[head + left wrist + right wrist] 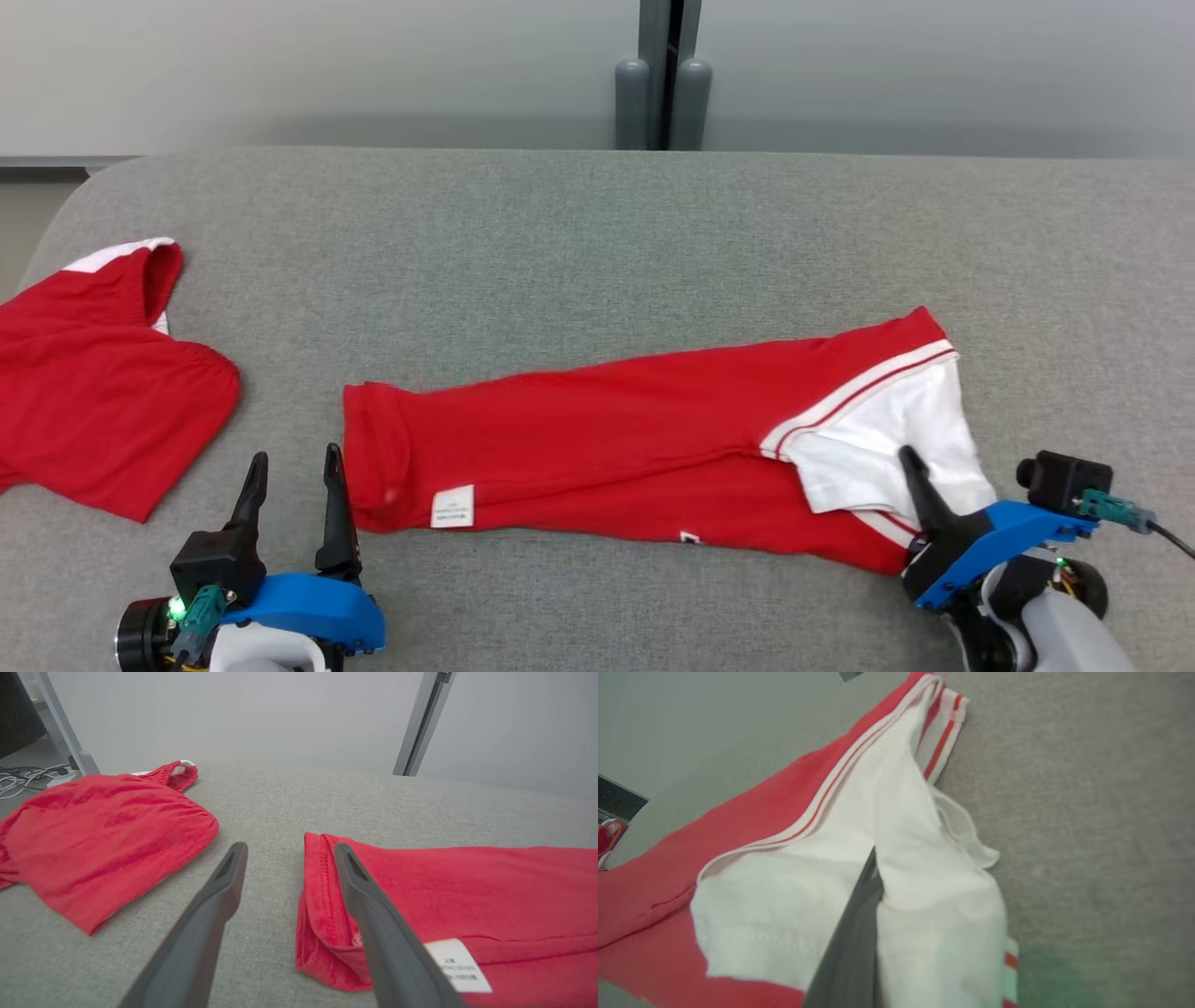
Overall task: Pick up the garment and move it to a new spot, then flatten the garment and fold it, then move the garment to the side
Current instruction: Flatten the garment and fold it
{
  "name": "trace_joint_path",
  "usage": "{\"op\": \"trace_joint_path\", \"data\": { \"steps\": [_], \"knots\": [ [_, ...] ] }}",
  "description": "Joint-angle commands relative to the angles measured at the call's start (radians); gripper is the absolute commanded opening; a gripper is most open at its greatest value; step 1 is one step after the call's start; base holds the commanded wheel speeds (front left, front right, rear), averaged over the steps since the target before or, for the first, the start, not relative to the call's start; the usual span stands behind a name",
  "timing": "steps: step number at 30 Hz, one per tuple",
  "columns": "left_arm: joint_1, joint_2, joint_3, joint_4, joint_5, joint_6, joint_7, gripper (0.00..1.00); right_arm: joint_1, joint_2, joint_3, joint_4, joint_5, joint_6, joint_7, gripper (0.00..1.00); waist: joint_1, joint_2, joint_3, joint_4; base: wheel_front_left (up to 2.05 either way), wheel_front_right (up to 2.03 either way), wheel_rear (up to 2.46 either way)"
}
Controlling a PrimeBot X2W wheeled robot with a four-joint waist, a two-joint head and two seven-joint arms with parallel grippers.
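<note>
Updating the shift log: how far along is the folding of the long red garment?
Done: the long red garment lies on the grey table, flattened and folded lengthwise into a strip. In hand: the right hand seems pinched on its white end; the left hand is open at the hem end, not gripping. Left: the crosswise folds and the move aside.

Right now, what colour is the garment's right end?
White panel with red stripes; right wrist view shows best.

Garments: two, both red with white trim: the folded garment (607,429) and the loose garment (93,392). Grippers: two: left gripper (295,455), right gripper (915,465). Care label (452,507): one. Grey fabric-covered table (597,243): one. Grey posts (632,103): two.
</note>
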Motion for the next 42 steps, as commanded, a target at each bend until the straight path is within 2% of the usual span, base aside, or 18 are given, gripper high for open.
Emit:
{"op": "trace_joint_path", "data": {
  "steps": [1,6,10,14,18,20,21,23,24,28,34,39,40,42],
  "knots": [
    [-0.008,-0.001,-0.002,-0.005,0.002,-0.006,-0.005,1.0,0.007,-0.041,-0.024,0.009,0.008,-0.003,-0.025,0.0,-0.0001,-0.0002,-0.011,-0.02,0.0,0.0,0.0],
    [-0.001,-0.001,-0.017,-0.009,-0.013,-0.007,-0.005,1.0,0.007,-0.083,-0.061,-0.028,0.026,-0.002,-0.07,0.0,-0.0001,-0.0002,-0.027,-0.067,0.0,0.0,0.0],
    [0.002,-0.001,-0.033,-0.001,-0.027,0.0,-0.005,1.0,0.016,-0.099,-0.039,-0.088,0.028,-0.002,-0.068,0.0,-0.0001,-0.0002,-0.034,-0.098,0.0,0.0,0.0],
    [0.005,-0.002,-0.059,0.009,-0.038,0.007,-0.005,1.0,0.025,-0.079,0.046,-0.182,0.043,-0.002,-0.045,0.0,-0.0001,-0.0002,-0.047,-0.104,0.0,0.0,0.0],
    [0.011,-0.001,-0.089,0.019,-0.058,0.006,-0.005,1.0,0.032,-0.051,0.165,-0.286,0.072,-0.002,0.008,0.0,-0.0001,-0.0002,-0.059,-0.082,0.0,0.0,0.0],
    [0.012,-0.001,-0.103,0.021,-0.058,0.003,-0.005,1.0,0.031,-0.047,0.187,-0.305,0.076,-0.002,0.017,0.0,-0.0001,-0.0002,-0.061,-0.072,0.0,0.0,0.0],
    [0.015,-0.001,-0.126,0.023,-0.057,0.0,-0.005,1.0,0.026,-0.033,0.239,-0.337,0.083,-0.002,0.039,0.0,-0.0001,-0.0002,-0.064,-0.047,0.0,0.0,0.0],
    [0.017,-0.001,-0.145,0.024,-0.065,0.005,-0.005,1.0,0.016,-0.02,0.277,-0.352,0.093,-0.002,0.061,0.0,-0.0001,-0.0002,-0.065,-0.017,0.0,0.0,0.0],
    [0.017,-0.001,-0.145,0.024,-0.065,0.005,-0.005,1.0,0.016,-0.02,0.277,-0.352,0.093,-0.002,0.061,0.0,-0.0001,-0.0002,-0.065,-0.017,0.0,0.0,0.0],
    [0.018,-0.001,-0.191,0.026,-0.073,0.008,-0.005,1.0,-0.012,-0.007,0.34,-0.349,0.088,-0.002,0.083,0.0,-0.0001,-0.0002,-0.063,0.057,0.0,0.0,0.0],
    [0.02,-0.002,-0.235,0.032,-0.083,0.018,-0.005,1.0,-0.06,0.016,0.401,-0.288,0.076,-0.002,0.084,0.0,-0.0001,-0.0002,-0.06,0.163,0.0,0.0,0.0],
    [0.022,-0.002,-0.249,0.037,-0.087,0.023,-0.005,1.0,-0.104,0.033,0.424,-0.2,0.052,-0.002,0.062,0.0,-0.0001,-0.0002,-0.059,0.212,0.0,0.0,0.0],
    [0.021,-0.002,-0.25,0.037,-0.088,0.025,-0.005,1.0,-0.111,0.035,0.422,-0.182,0.045,-0.002,0.053,0.19,-0.0001,-0.0002,-0.06,0.216,0.0,0.0,0.0],
    [0.023,-0.002,-0.25,0.037,-0.092,0.028,-0.005,1.0,-0.127,0.041,0.42,-0.154,0.025,-0.002,0.025,1.0,-0.0001,-0.0002,-0.061,0.216,0.0,0.0,0.0]
  ]
}}
